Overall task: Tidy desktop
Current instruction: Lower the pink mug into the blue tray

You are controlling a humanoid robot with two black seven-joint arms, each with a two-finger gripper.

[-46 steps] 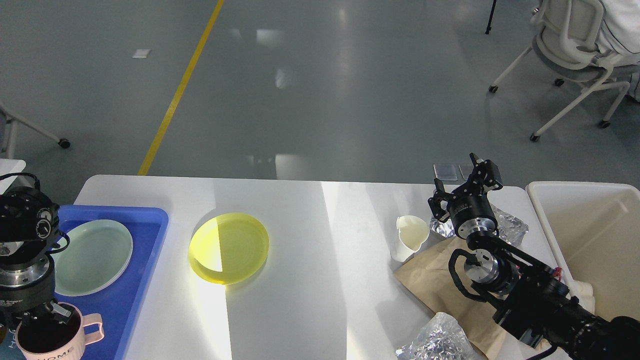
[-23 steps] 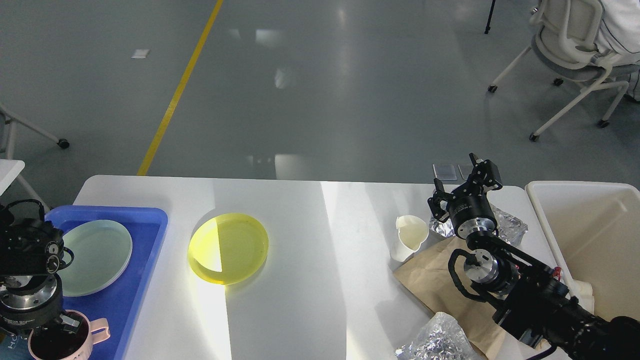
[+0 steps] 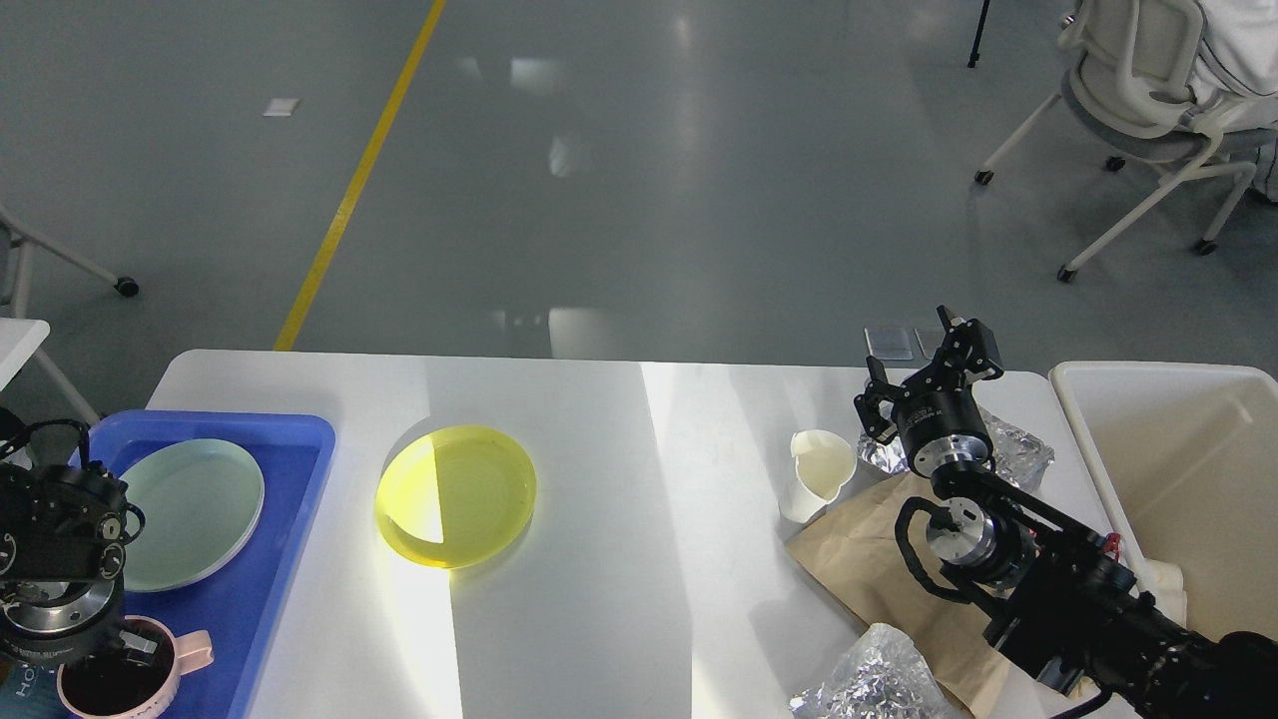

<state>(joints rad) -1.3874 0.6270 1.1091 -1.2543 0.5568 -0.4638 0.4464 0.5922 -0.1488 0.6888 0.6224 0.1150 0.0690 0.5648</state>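
The white desktop point(image 3: 619, 479) holds a yellow plate point(image 3: 456, 494) left of centre. A white paper cup point(image 3: 819, 474), brown paper point(image 3: 869, 569) and crumpled foil point(image 3: 1023, 454) lie at the right, with more foil point(image 3: 879, 679) at the front. My left gripper point(image 3: 115, 649) points down at the bottom left, shut on the rim of a pink cup point(image 3: 170, 659) that sits low over the blue tray point(image 3: 300, 429). My right gripper point(image 3: 924, 364) is open and empty, raised above the foil behind the paper cup.
A pale green plate point(image 3: 195, 509) lies in the blue tray. An off-white tub point(image 3: 1178, 469) stands off the table's right end. My right arm lies across the brown paper. A chair point(image 3: 1148, 90) stands on the floor beyond.
My left arm has lowered towards the front of the blue tray with the pink cup, which shifted slightly right. The right arm has not moved.
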